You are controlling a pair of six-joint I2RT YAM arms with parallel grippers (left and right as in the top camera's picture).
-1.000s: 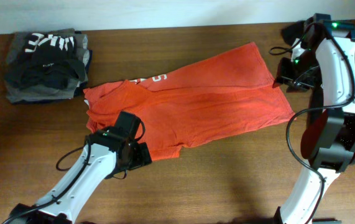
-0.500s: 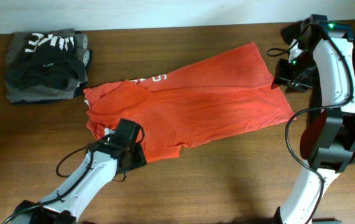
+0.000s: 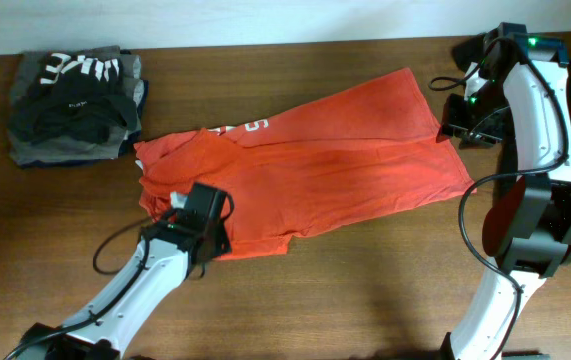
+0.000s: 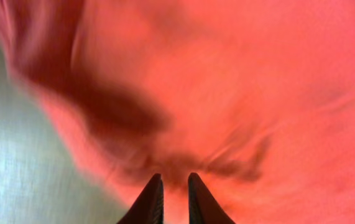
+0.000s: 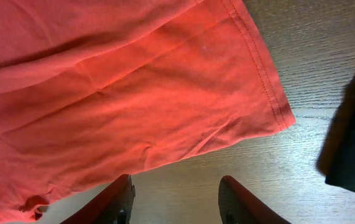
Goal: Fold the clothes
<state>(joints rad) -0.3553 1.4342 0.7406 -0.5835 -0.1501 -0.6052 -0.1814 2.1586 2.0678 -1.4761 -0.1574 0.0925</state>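
An orange shirt [image 3: 315, 170] lies spread flat across the middle of the wooden table, its collar end to the left. My left gripper [image 3: 213, 230] is at the shirt's lower left edge. In the left wrist view its fingertips [image 4: 175, 177] stand close together with the blurred orange cloth [image 4: 227, 81] below them. My right gripper [image 3: 457, 130] hovers at the shirt's right hem. In the right wrist view it [image 5: 176, 182] is open over bare wood, just off the hem corner of the shirt [image 5: 115, 87], with nothing between its fingers.
A stack of folded dark and grey clothes [image 3: 75, 105] sits at the back left corner. Bare wooden table [image 3: 365, 300] stretches in front of the shirt. A black cloth lies at the right edge of the right wrist view.
My left gripper went from wide open to nearly closed at the shirt's lower left edge and shifted slightly toward the back of the table. The right arm has barely moved.
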